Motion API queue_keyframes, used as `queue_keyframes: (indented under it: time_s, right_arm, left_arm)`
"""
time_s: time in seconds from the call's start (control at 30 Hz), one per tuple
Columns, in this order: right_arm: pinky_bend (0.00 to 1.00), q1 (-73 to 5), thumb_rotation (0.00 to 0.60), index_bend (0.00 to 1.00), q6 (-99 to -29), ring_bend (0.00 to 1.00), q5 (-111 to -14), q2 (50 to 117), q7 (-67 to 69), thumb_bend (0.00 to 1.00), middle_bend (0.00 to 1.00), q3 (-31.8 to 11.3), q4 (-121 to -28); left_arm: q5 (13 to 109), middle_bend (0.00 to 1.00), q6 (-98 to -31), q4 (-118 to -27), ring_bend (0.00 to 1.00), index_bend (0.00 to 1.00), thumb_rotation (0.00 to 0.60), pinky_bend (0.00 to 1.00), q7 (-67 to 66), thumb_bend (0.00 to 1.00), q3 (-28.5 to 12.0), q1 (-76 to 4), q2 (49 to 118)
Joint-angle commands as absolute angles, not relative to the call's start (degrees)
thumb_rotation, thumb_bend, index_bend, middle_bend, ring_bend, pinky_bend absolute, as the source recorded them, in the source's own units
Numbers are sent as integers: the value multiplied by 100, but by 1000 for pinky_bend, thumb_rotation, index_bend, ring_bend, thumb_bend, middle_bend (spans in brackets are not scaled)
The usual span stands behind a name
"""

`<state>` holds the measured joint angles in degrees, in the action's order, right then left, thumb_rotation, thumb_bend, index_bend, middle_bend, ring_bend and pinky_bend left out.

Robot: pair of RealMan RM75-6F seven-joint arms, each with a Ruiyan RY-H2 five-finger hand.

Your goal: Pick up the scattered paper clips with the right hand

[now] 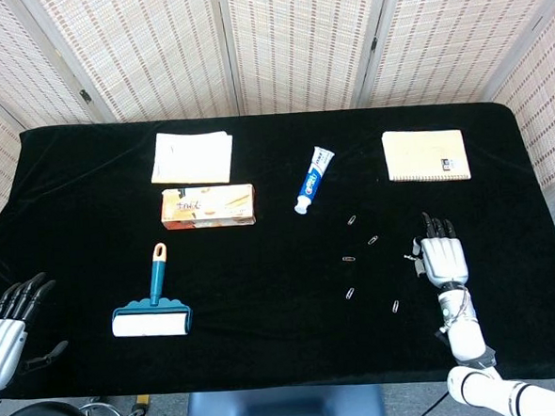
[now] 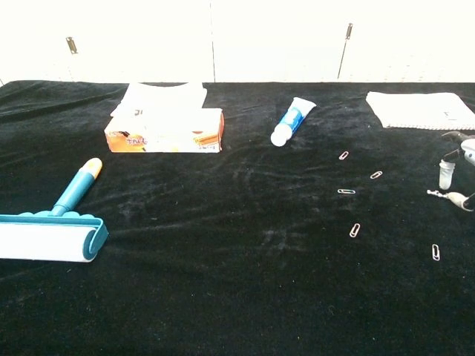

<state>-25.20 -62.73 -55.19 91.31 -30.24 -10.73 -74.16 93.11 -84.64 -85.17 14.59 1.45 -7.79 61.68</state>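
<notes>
Several loose paper clips lie on the black cloth right of centre: one [image 1: 352, 220], another [image 1: 373, 240], a third [image 1: 349, 258], and more nearer the front [image 1: 350, 294]. The chest view shows them too [image 2: 346, 191]. A short chain of linked clips [image 2: 439, 193] lies at the far right. My right hand [image 1: 444, 259] hovers low over that chain with its fingers extended and apart, holding nothing. Its fingertips [image 2: 446, 175] show at the chest view's right edge, one beside the chain's end. My left hand [image 1: 5, 320] hangs off the front left corner, holding nothing.
A blue-and-white tube [image 1: 312, 178] lies behind the clips, and a notebook [image 1: 426, 155] at the back right. An orange box [image 1: 208, 206] and white paper [image 1: 191, 158] sit at the back left. A teal lint roller [image 1: 152, 314] lies front left.
</notes>
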Motion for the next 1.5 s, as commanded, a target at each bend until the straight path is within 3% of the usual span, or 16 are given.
queue_keyframes:
  time_s: [0.03,1.5]
  right_arm:
    - [0,-2554,600,447,-6210,0,-5497,9161,-2989,440,0,-1068,-7356]
    - [0,-2606,600,475,-6231,0,-5810,9447,-2603,440,0,-1010,-6934]
  left_arm:
    - [9301,0,-8463,-8518,0,0,600,13,1459,277,139,-781,6165]
    - [9276,0,-8485,-8503,0,0,600,13,1483,279,143,-769,6148]
